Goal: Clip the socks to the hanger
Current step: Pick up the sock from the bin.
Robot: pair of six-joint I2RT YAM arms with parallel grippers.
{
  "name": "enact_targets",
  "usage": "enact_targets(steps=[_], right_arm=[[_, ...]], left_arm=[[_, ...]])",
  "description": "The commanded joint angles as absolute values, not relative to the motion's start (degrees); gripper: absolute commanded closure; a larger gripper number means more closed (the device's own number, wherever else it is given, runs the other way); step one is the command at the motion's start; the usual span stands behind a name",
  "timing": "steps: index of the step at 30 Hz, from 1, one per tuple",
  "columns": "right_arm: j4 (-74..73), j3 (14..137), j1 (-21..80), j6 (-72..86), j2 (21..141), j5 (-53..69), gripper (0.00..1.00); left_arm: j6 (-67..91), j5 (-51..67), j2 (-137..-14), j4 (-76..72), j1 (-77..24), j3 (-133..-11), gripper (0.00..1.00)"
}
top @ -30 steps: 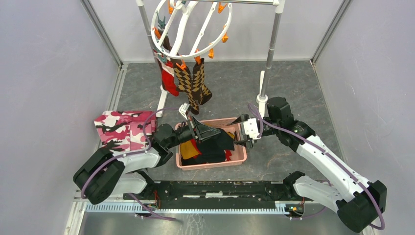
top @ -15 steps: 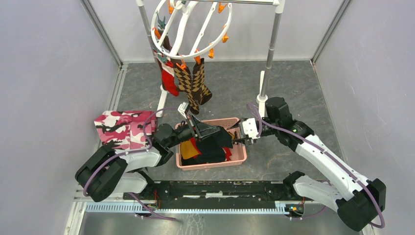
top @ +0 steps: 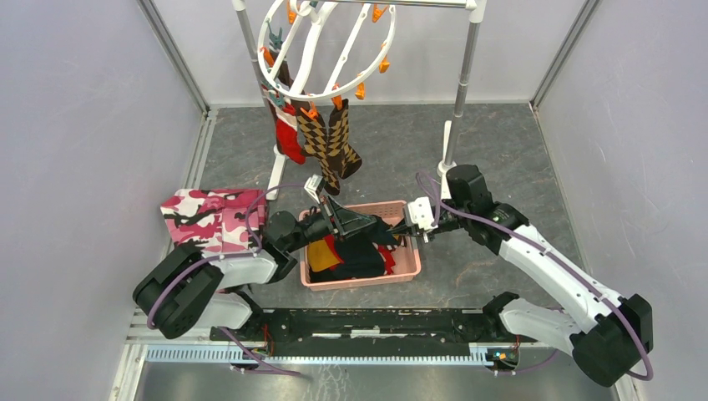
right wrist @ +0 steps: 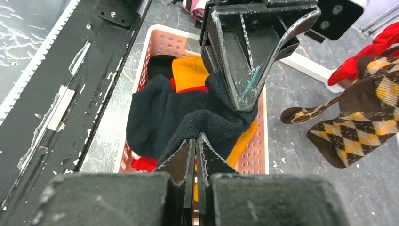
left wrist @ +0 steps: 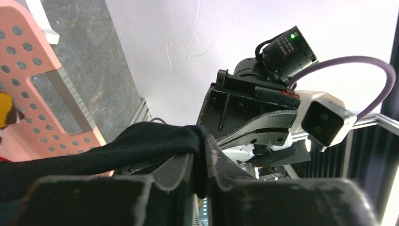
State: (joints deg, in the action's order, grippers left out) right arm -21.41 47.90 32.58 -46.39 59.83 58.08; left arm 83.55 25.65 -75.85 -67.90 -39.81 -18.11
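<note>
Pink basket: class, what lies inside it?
Inside the basket: a heap of socks, black, yellow and red. Whatever lies beneath them, and most of the basket floor, is covered.

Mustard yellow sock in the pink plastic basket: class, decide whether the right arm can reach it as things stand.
Probably not yet: the right tool is shut on the black sock, which the left tool also grips, stretched above the mustard yellow sock.

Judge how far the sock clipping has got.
Done: a red sock and argyle socks hang clipped on the hanger. In hand: left gripper and right gripper both pinch a black sock above the basket. Left: that sock, plus the yellow sock and others in the basket.
</note>
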Motion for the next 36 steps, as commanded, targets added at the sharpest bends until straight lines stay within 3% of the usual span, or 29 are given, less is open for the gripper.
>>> enact_targets(steps=[1, 4, 7, 10, 14, 20, 30, 36], right_arm=[[-21.42, 51.10, 32.21, -43.28, 61.53, 61.15, 1.00], [-21.30, 51.50, 29.45, -40.66, 62.63, 65.19, 1.00], [-20.29, 51.50, 26.47, -37.51, 63.41, 67.82, 1.00], [-18.13, 50.80, 25.00, -34.75, 63.22, 66.53, 1.00], [-15.22, 49.91, 23.84, -31.20, 63.60, 65.85, 1.00], [-12.32, 49.56, 23.61, -26.90, 64.99, 68.47, 1.00], [-4.62, 46.90, 23.62, -17.99, 66.60, 68.47, 1.00], [-3.94, 46.74, 23.61, -17.06, 68.06, 69.03, 1.00]], left_arm=[[82.83, 26.09, -75.36, -71.53, -38.70, -16.61, 0.70], [77.32, 26.69, -73.18, -70.54, -36.53, -14.26, 0.44], [67.91, 26.98, -68.39, -65.76, -34.57, -11.86, 0.31], [54.46, 26.49, -60.94, -55.77, -34.28, -10.84, 0.25], [40.09, 26.45, -50.00, -48.78, -34.44, -9.48, 0.23], [24.21, 23.50, -38.12, -56.38, -37.86, -3.85, 0.22], [-10.46, 17.45, -44.40, -59.52, -49.39, -4.04, 0.17], [-18.70, 10.97, -48.36, -61.24, -51.78, -5.13, 0.17]])
